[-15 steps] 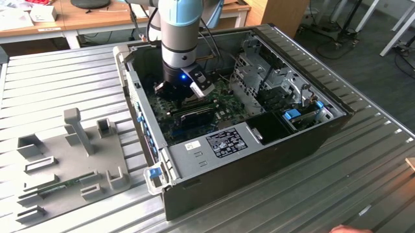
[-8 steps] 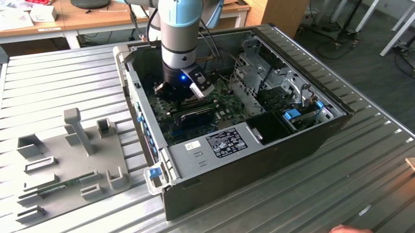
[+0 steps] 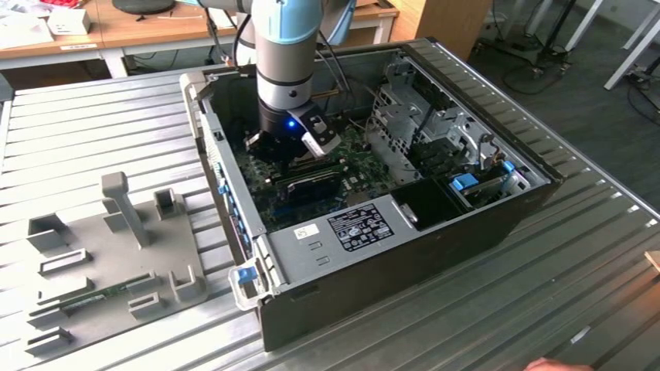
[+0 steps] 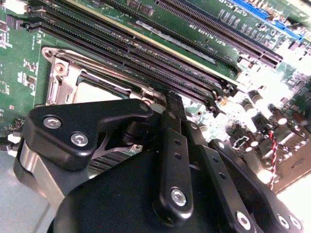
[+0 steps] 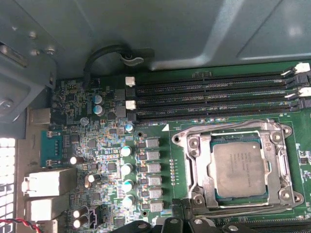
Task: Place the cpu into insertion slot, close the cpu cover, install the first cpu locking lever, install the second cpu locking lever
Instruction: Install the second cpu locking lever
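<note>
The cpu (image 5: 240,167) is a dull silver square lying flat inside the insertion slot (image 5: 193,145) on the green board. The cpu cover (image 5: 278,167), a thin silver frame, lies down flat around the chip, which shows through its window. In the second wrist view a corner of the cpu (image 4: 97,90) and the insertion slot's rim (image 4: 56,73) show behind the black linkage of my gripper (image 4: 167,107). In the exterior view my gripper (image 3: 290,148) hangs low inside the open computer case, just above the board and beside the slot.
Long black memory slots (image 5: 214,97) run right beside the socket. Capacitors (image 5: 126,170) and rear ports (image 5: 46,184) crowd the other side. The case wall (image 5: 170,29) and drive cage (image 3: 423,124) hem the arm in. A grey fixture plate (image 3: 103,255) lies on the exterior view's left.
</note>
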Controlling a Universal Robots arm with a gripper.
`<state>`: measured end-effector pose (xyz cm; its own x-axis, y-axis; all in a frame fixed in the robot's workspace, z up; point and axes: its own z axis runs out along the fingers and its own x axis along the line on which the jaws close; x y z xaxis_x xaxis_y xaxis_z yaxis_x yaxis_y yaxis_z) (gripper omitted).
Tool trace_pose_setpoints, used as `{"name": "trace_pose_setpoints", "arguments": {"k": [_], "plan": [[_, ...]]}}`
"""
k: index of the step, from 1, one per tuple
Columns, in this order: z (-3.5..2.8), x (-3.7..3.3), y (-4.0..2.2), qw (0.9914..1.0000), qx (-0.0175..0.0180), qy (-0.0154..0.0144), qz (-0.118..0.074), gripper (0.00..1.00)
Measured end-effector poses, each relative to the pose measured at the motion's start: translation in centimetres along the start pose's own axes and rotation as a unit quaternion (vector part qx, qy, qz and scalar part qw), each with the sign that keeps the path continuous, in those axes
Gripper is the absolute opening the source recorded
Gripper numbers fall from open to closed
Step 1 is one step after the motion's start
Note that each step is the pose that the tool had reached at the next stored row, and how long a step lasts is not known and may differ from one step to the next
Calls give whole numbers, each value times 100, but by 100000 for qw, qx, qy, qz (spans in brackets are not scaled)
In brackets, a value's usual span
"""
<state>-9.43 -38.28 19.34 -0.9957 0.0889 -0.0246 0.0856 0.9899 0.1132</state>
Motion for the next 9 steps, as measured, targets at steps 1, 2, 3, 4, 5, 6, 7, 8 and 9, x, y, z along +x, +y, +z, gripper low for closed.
{"name": "trace_pose_setpoints", "arguments": {"k": [1,2,3,4,5,6,7,8,9], "plan": [[-4,-1,1,100000,-14,-9,0,10],[-10,-1,2,100000,-36,-25,-1,10],[-20,-1,3,100000,-20,-15,0,10],[-31,-1,4,100000,-11,-9,0,10],[-41,-1,5,100000,-16,-1,0,10],[-50,-1,6,100000,-3,-1,0,10],[-59,-2,7,100000,-9,-5,-1,10],[-73,-2,9,100000,-7,-5,1,10],[-86,-2,10,100000,-4,-2,2,10]]}}
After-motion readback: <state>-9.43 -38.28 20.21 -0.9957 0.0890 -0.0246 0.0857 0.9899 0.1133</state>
